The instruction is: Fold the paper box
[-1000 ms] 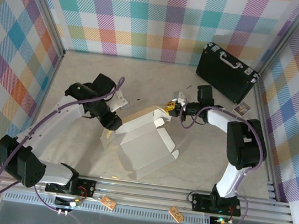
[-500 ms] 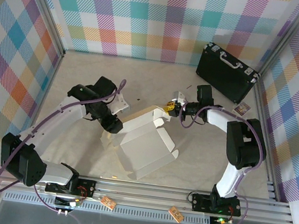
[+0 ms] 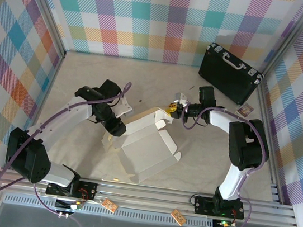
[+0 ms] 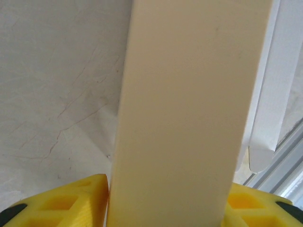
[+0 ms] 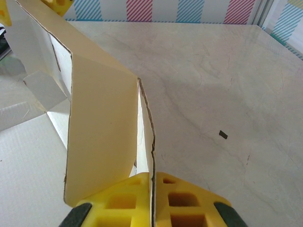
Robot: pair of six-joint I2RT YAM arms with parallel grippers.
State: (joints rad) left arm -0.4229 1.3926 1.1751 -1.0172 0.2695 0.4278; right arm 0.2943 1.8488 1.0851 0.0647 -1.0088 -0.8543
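Paper box (image 3: pixel 148 147) half-formed, lid unclosed; right gripper (image 3: pixel 173 110) pinches the 1 o'clock flap, left gripper (image 3: pixel 117 127) straddles the 10 o'clock wall, clamp unclear.

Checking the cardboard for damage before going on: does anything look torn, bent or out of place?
The paper box has a ragged, wavy edge just above the right gripper, where it is pinched. A small dark scrap lies on the table beyond.

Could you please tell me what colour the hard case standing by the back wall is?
The case is black, clearest in the top external view.
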